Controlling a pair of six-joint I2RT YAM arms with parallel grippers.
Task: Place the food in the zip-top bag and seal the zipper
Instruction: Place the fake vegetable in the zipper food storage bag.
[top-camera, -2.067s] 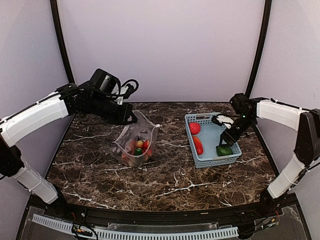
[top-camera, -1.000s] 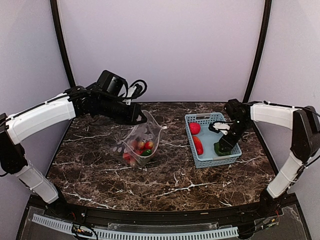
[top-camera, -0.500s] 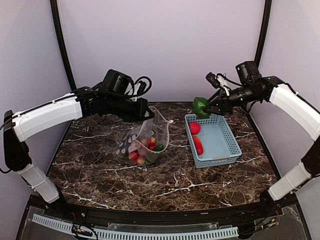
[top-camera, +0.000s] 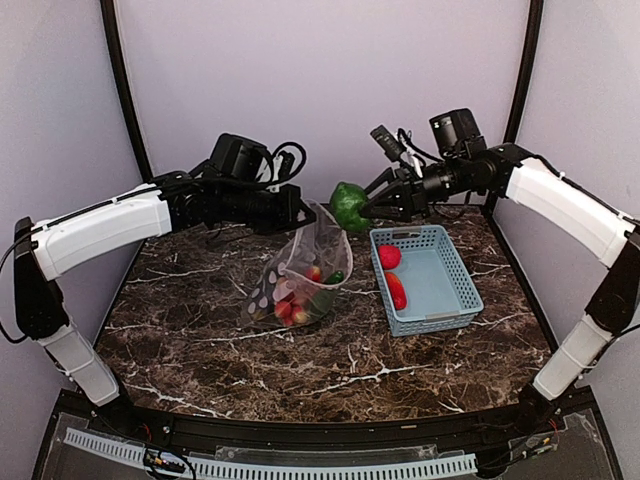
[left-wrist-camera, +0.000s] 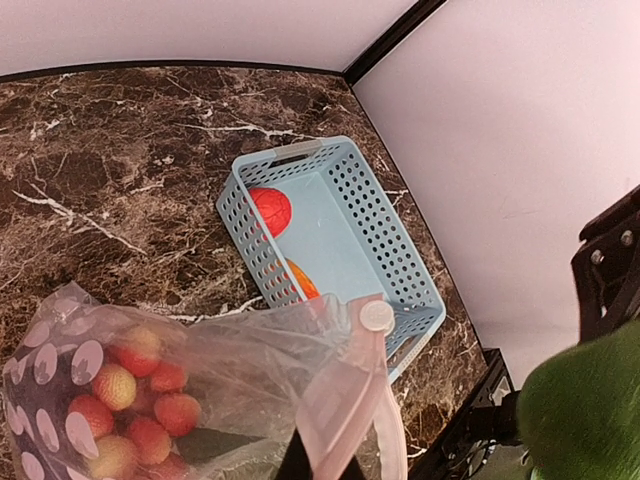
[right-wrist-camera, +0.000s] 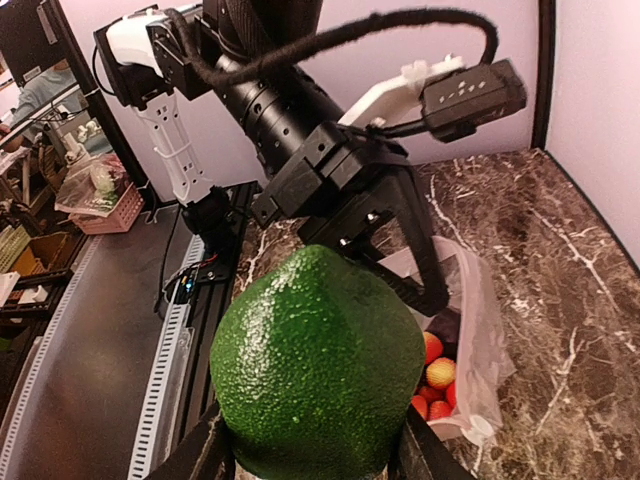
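My left gripper (top-camera: 296, 214) is shut on the mouth edge of the zip-top bag (top-camera: 300, 268) and holds it up, open toward the right. Its pale zipper strip (left-wrist-camera: 345, 395) shows in the left wrist view, pinched between the fingers. Red berries (left-wrist-camera: 130, 385), a dark eggplant and a green cucumber (top-camera: 330, 280) lie inside the bag. My right gripper (top-camera: 362, 208) is shut on the green avocado-like piece (top-camera: 348, 205), held in the air just right of the bag's mouth; it fills the right wrist view (right-wrist-camera: 320, 365). A red tomato (top-camera: 389, 256) and a red-orange pepper (top-camera: 397, 290) lie in the basket.
The light-blue lattice basket (top-camera: 445, 290) stands right of the bag on the dark marble table (top-camera: 330, 360). Black frame posts rise at the back corners (top-camera: 120, 90).
My right gripper lifted the green piece out of the basket and carried it left to the bag's mouth. My left gripper raised the bag and shifted it right.
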